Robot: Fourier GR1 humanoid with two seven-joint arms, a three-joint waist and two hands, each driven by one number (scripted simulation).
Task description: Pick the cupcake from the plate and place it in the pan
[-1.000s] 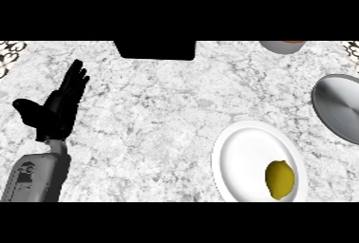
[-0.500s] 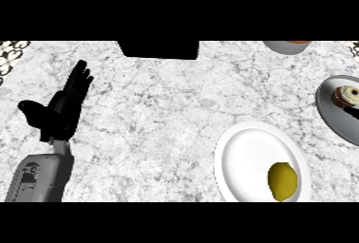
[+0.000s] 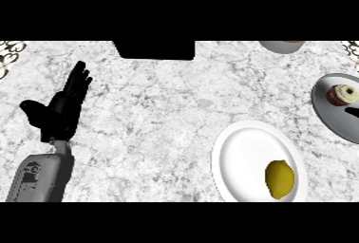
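Cupcake (image 3: 344,94) is seen inside the pan (image 3: 331,119) at the right edge, off the plate (image 3: 245,156). Left hand (image 3: 61,109) is rested open, far left, holding nothing; right fingers (image 3: 353,112) are barely shown beside the cupcake.

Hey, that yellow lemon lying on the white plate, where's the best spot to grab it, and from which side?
Probably across the lemon's narrow middle, coming straight down from above: it lies lengthwise on the plate, its long axis running up the view, so fingers would span its short width.

Single head view, steeply down onto counter (image 3: 161,104); right edge cropped, perhaps cutting pan (image 3: 335,116).
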